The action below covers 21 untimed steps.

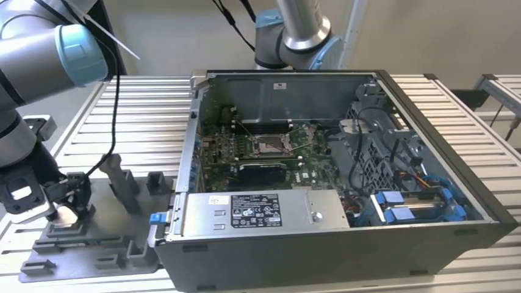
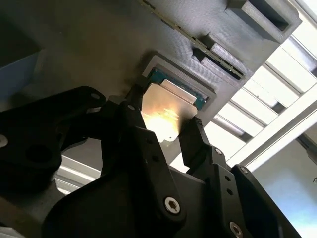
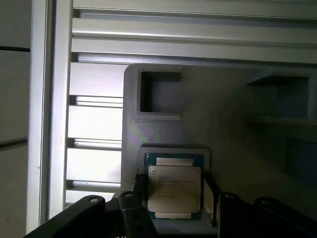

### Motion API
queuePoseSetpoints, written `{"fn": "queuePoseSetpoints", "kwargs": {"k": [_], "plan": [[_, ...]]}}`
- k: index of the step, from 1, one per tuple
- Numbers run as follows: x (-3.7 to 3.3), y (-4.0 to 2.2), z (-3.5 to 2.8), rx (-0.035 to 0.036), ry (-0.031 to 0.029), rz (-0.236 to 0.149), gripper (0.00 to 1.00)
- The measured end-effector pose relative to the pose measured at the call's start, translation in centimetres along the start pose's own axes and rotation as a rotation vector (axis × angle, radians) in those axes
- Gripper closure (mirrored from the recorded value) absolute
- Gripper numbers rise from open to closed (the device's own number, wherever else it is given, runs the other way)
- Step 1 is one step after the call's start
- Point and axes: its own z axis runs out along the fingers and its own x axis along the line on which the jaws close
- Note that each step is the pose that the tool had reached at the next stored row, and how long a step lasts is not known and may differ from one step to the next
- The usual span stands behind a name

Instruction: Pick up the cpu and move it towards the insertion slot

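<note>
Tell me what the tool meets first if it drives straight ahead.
Most likely the cpu, seated in a pocket of the grey tray directly ahead of the tool; how close is unclear.

A: Item one, the computer case?
B: Lies open side up on the table; all else is placed from it.
A: Inside it?
B: Entry: insertion slot, on the circuit board on the case floor, about mid-case. Entry: power supply, against the near wall, in front of the slot. Entry: drive cage, near corner, exterior view's right.
A: Outside it?
B: Entry: tray, just beside the case's near corner, exterior view's left. Entry: cpu, in a pocket of that tray, well apart from the slot. Entry: gripper, down over the cpu. Entry: arm base, behind the case's far wall.
</note>
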Motion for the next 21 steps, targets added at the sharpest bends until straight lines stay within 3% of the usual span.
{"fn": "queuePoseSetpoints", "kwargs": {"k": [16, 21], "plan": [[0.01, 0.17, -4.56, -0.0005, 0.014, 0.001, 1.0], [0.01, 0.21, -5.69, -0.0006, 0.0171, 0.001, 1.0]]}}
